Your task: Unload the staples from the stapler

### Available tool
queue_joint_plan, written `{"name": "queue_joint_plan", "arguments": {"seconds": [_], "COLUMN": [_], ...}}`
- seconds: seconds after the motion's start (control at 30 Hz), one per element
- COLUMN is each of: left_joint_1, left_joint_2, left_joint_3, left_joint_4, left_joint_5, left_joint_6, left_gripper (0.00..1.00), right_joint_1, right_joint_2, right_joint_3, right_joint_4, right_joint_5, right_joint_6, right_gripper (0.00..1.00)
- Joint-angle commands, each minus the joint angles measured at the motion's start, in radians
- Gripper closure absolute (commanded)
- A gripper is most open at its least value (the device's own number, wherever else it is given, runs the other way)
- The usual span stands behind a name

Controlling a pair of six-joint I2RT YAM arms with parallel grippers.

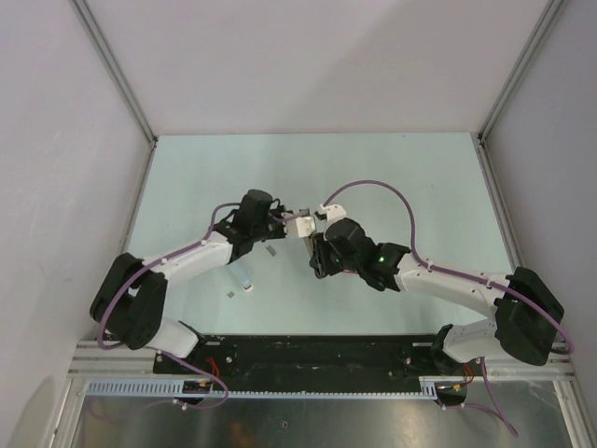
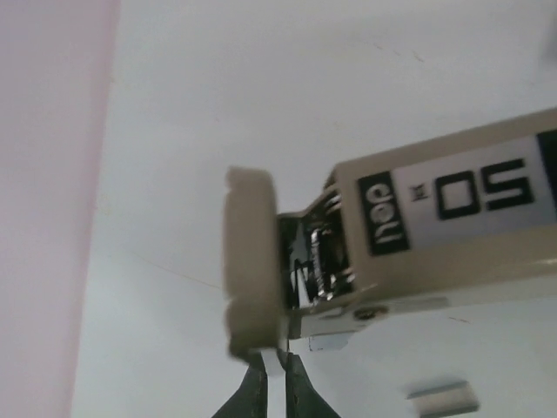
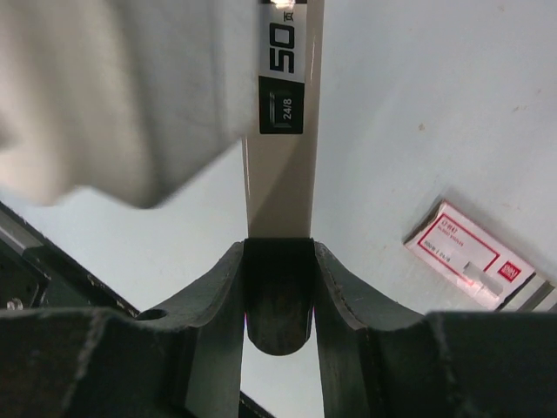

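The stapler [image 1: 300, 225] hangs above the middle of the tabletop [image 1: 420, 187], bridged between the two arms. The right gripper [image 3: 278, 254] has its jaws clamped on the narrow cream body, which runs straight out from between them. The left gripper [image 2: 277, 385] has its jaws all but together, nipping a thin edge just under the white end cap [image 2: 251, 261]. The cap stands slightly apart from the body, with metal showing in the gap. A pink-and-white box [image 3: 468, 255] lies flat below.
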Motion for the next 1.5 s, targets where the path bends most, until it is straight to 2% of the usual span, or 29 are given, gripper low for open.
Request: {"name": "queue_joint_plan", "arguments": {"seconds": [0.0, 0.13, 0.23, 0.47, 0.67, 0.77, 1.07, 1.3, 1.47], "left_joint_1": [-0.045, -0.047, -0.034, 0.05, 0.055, 0.057, 0.09, 0.106, 0.124], "left_joint_2": [0.083, 0.142, 0.109, -0.009, -0.029, -0.042, -0.063, -0.06, -0.059], "left_joint_3": [-0.097, -0.085, -0.017, 0.244, 0.279, 0.269, 0.244, 0.24, 0.223], "left_joint_4": [0.028, -0.031, -0.056, -0.187, -0.244, -0.259, -0.263, -0.263, -0.263], "left_joint_5": [-0.012, -0.06, -0.046, 0.274, 0.488, 0.55, 0.594, 0.501, 0.525], "left_joint_6": [0.057, 0.086, 0.034, -0.304, -0.465, -0.509, -0.55, -0.512, -0.528], "left_gripper": [1.0, 1.0, 1.0, 1.0, 1.0, 1.0, 1.0, 1.0, 1.0], "right_joint_1": [0.012, 0.01, 0.009, 0.01, 0.002, -0.011, -0.056, -0.058, -0.065], "right_joint_2": [-0.014, -0.016, -0.025, -0.046, -0.061, -0.055, -0.025, 0.014, 0.037], "right_joint_3": [0.026, 0.026, 0.026, 0.026, 0.026, 0.027, 0.048, 0.077, 0.093], "right_joint_4": [0.059, 0.063, 0.065, 0.081, 0.198, 0.25, 0.304, 0.298, 0.312], "right_joint_5": [-0.037, -0.04, -0.04, -0.022, -0.007, -0.015, -0.051, -0.066, -0.081], "right_joint_6": [0.004, 0.005, 0.007, 0.012, 0.019, 0.024, 0.026, 0.016, 0.017], "right_gripper": [1.0, 1.0, 1.0, 1.0, 1.0, 1.0, 1.0, 1.0, 1.0]}}
